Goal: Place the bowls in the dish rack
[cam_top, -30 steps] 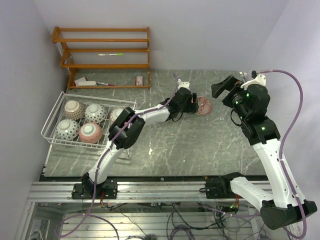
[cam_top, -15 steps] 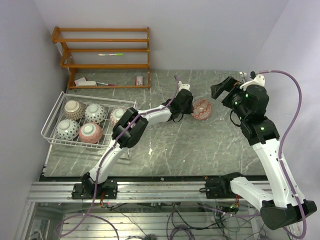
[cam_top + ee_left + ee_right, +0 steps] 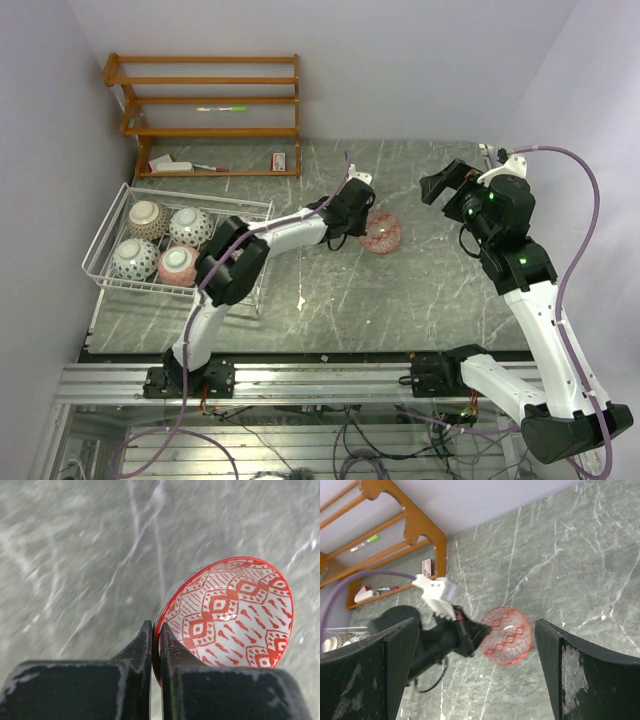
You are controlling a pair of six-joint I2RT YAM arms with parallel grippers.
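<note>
A red-patterned bowl (image 3: 383,233) is tilted over the middle of the grey marble table (image 3: 420,290). My left gripper (image 3: 364,228) is shut on its left rim. In the left wrist view the two fingers (image 3: 145,645) pinch the red rim of the bowl (image 3: 235,615), one inside and one outside. The white wire dish rack (image 3: 103,238) stands at the left with several bowls (image 3: 190,226) in it. My right gripper (image 3: 446,186) hangs open to the right of the held bowl (image 3: 510,636), with nothing between its fingers (image 3: 590,680).
An orange-brown wooden shelf unit (image 3: 210,110) stands at the back left with a pen and small items on it. The left arm's elbow (image 3: 230,262) overlaps the rack's right end. Walls close in on the left and right.
My left gripper has shut on the red bowl's rim and has drawn it left and nearer. The right gripper has barely moved.
</note>
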